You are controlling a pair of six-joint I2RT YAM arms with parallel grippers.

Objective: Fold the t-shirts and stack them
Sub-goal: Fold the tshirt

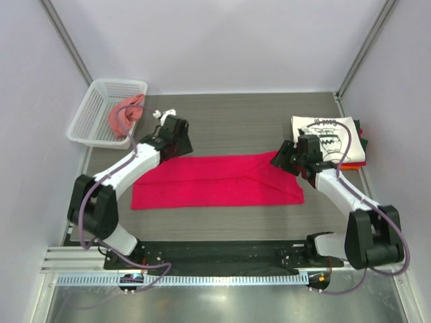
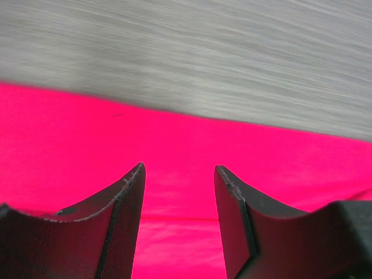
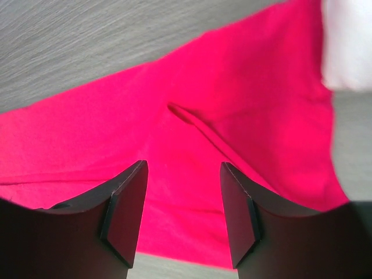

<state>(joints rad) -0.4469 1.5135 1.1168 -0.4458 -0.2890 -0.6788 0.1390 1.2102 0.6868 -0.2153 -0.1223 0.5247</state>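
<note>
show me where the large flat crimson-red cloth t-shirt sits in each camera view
Top external: the large crimson-red cloth t-shirt lies flat in the middle of the table.
Left wrist: the shirt fills the lower half, its edge crossing the frame.
Right wrist: the shirt spans the middle and upper right.
Shared landmark: the grey wood-grain table top bordering the shirt's edge.

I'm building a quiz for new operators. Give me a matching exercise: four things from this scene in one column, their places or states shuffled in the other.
Column one:
1. crimson t-shirt
2. white printed t-shirt
3. salmon cloth
4. left claw

Column two:
A. in the white basket
B. open, over crimson fabric
C. tops the pile at the right
D. lying flat in the middle

Pairs: 1-D, 2-C, 3-A, 4-B.
</note>
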